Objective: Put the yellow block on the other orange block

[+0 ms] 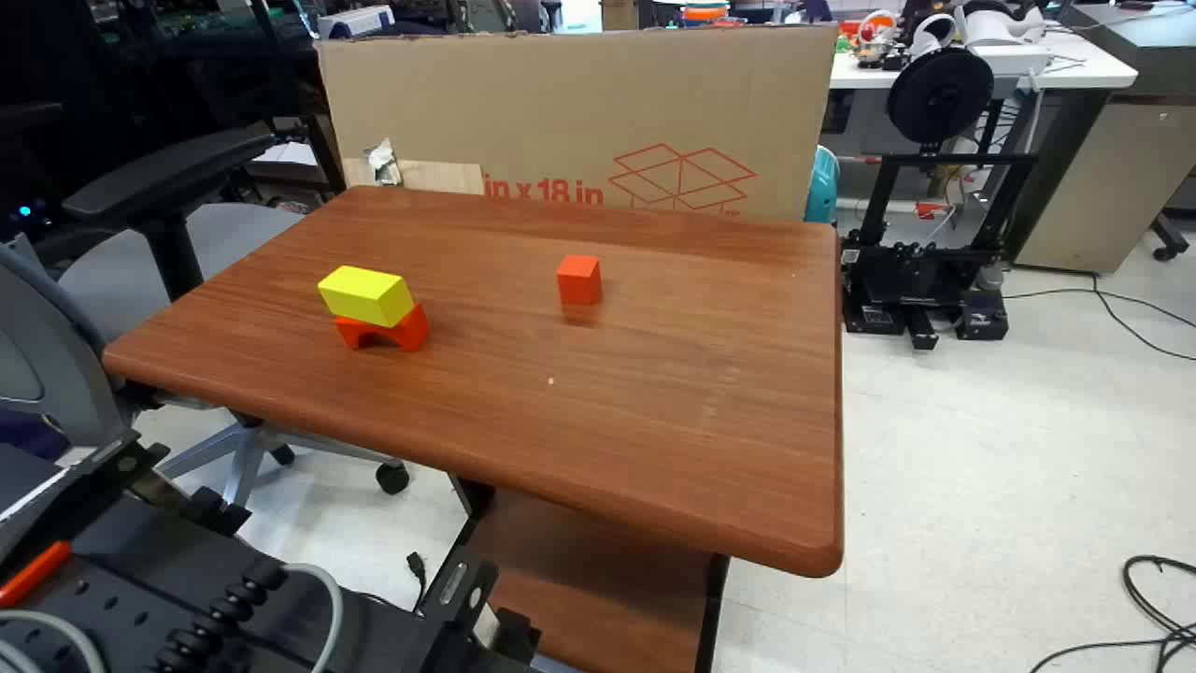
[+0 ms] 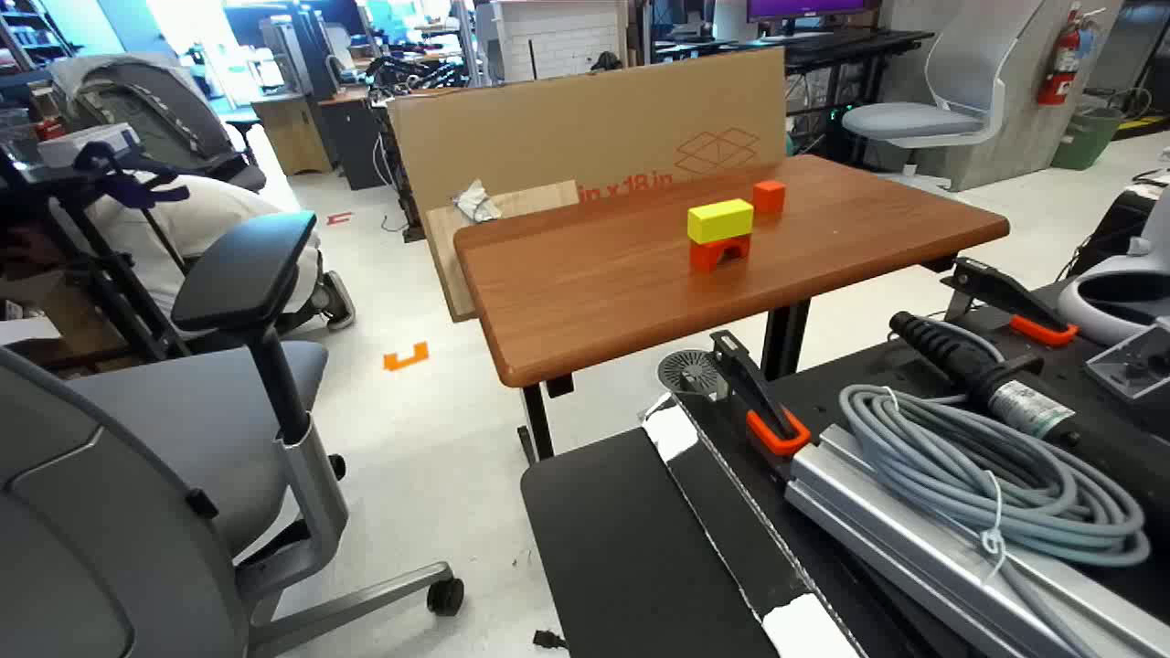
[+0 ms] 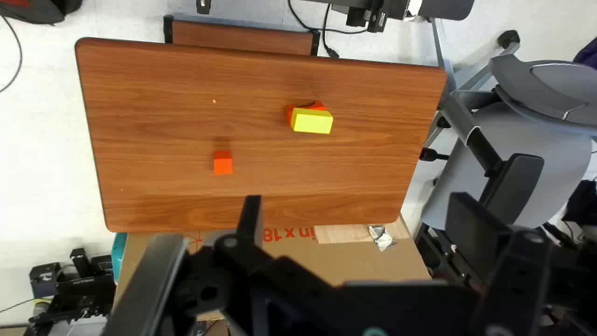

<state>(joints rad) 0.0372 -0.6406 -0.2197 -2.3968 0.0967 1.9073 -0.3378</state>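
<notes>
Lab room: in an exterior view, a wood table [image 1: 673, 393] stood on pale floor [image 1: 972, 449], cardboard panel [image 1: 561, 103] upright behind it at 12 o'clock, grey chair [image 1: 117, 257] at 9 o'clock.
Yellow block [image 1: 366, 296]: sat on top of the arched orange-red block [image 1: 407, 332], toward the table's 9 o'clock end.
Orange cube [image 1: 579, 280]: stood alone at the yellow block's 3 o'clock, well apart, nothing on top; placing judged not begun.
Yellow long face: in an exterior view, the yellow block [image 2: 720, 221] showed a flat side over the arch, orange cube [image 2: 769, 197] at its 2 o'clock.
Yellow feel: judged light, stiff, not fragile; smooth faces might have slipped under a weak pinch.
Yellow hold: best guess, mid-length across the two long sides, above the arched block so as not to drag it; cube top looked narrower, so centring would matter.
Gripper [image 3: 357, 200]: in the wrist view, showed at 6 o'clock, jaws spread wide, no block between; out of frame in both exterior views.
Cube bearing: wrist view, 8 o'clock from the yellow block, wood grain between.
Table rim: wrist view, nearest the stack at 12 o'clock, nearest the cube at 6 o'clock, cardboard panel just beyond.
Carry room: judged enough for a straight lift and level carry; a low swing past the 6 o'clock rim risked the panel.
</notes>
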